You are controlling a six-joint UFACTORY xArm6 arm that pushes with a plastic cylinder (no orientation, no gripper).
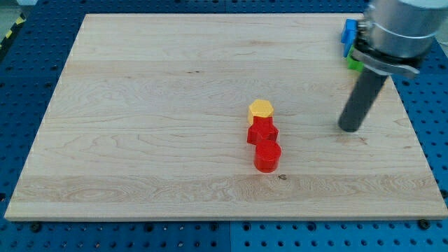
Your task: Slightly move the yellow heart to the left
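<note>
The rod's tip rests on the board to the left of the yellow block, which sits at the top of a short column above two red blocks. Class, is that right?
Not quite. The camera view shows my tip to the view's right of the yellow block, apart from it, not to the left. The rest holds: the yellow block tops a short column above the red star-like block and the red cylinder on the wooden board.

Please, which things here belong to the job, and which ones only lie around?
For the job:
- yellow block, which looks more hexagonal than heart-shaped
- my tip, on the view's right of that block, apart from it

Only lying about:
- red star
- red cylinder
- blue block and green block, partly hidden behind the arm
</note>
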